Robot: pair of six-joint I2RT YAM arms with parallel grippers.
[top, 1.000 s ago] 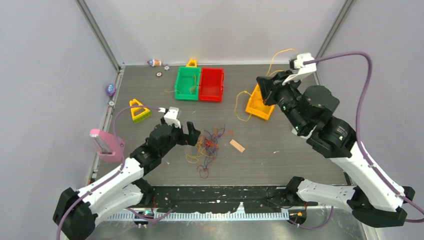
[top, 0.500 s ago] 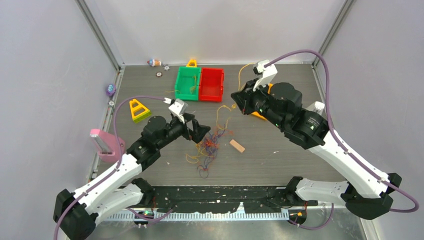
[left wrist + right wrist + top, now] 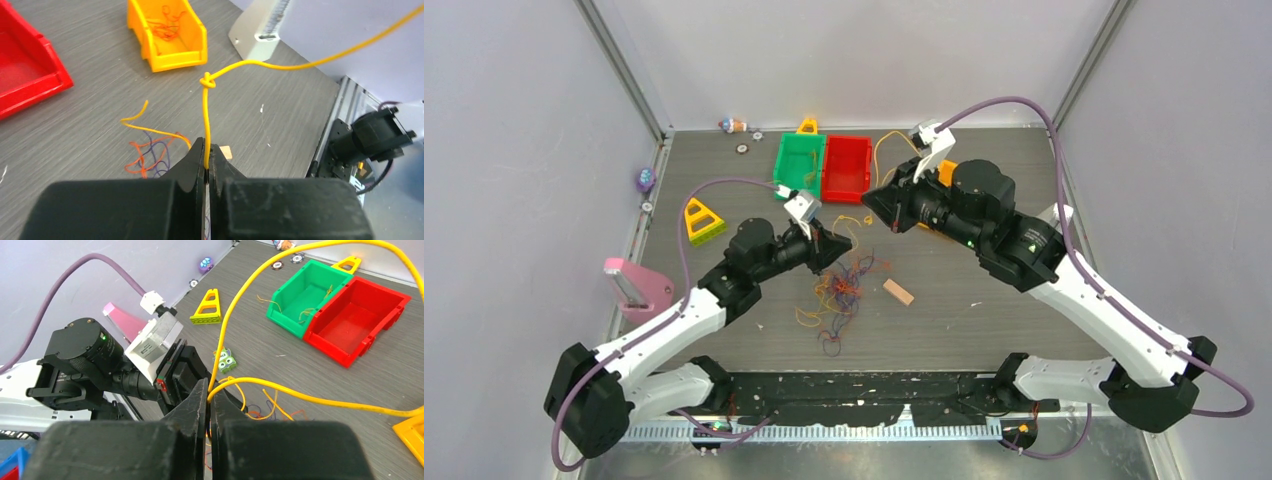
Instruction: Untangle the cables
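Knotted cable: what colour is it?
The cable is yellow, clearest in the left wrist view.

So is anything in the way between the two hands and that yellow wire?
Nothing visible. The left hand and the right hand are both shut on the yellow wire; a knot sits in the strand just beyond the left hand.

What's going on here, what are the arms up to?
Cable untangling, mid-step. The left gripper is shut on a yellow cable just below a knot. The right gripper is shut on a yellow strand too, seemingly the same cable, held up off the table. The tangle of other cables lies on the table below them. The knot is not yet undone.
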